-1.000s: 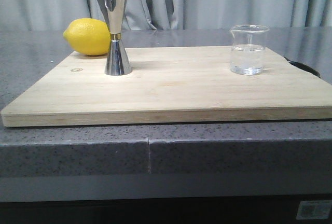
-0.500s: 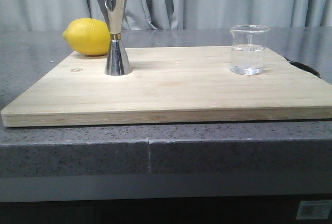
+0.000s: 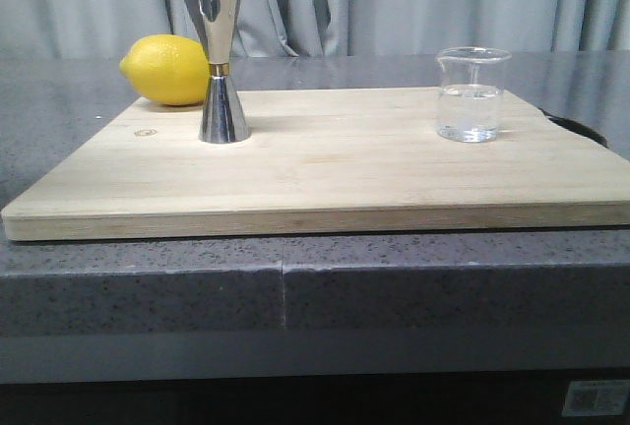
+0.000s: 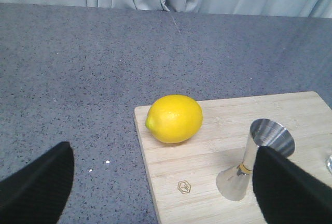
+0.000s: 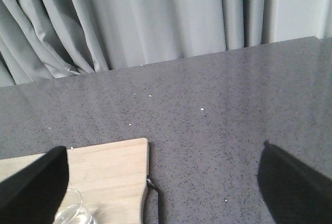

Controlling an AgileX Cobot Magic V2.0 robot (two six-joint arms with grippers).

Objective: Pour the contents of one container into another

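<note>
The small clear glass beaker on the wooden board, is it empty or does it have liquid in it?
Partly filled. The small clear glass beaker stands upright and shows a clear liquid line a little above half its height.

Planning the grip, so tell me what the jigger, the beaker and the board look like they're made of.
Jigger: polished metal, likely steel, with mirror reflections and a gold waist band. Beaker: clear, probably glass, fully see-through with clear liquid inside. Board: pale unvarnished-looking wood with visible grain.

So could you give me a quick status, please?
Both hands open, empty. Beaker upright with liquid, jigger upright, both on the board. Lemon behind jigger; path clear.
</note>
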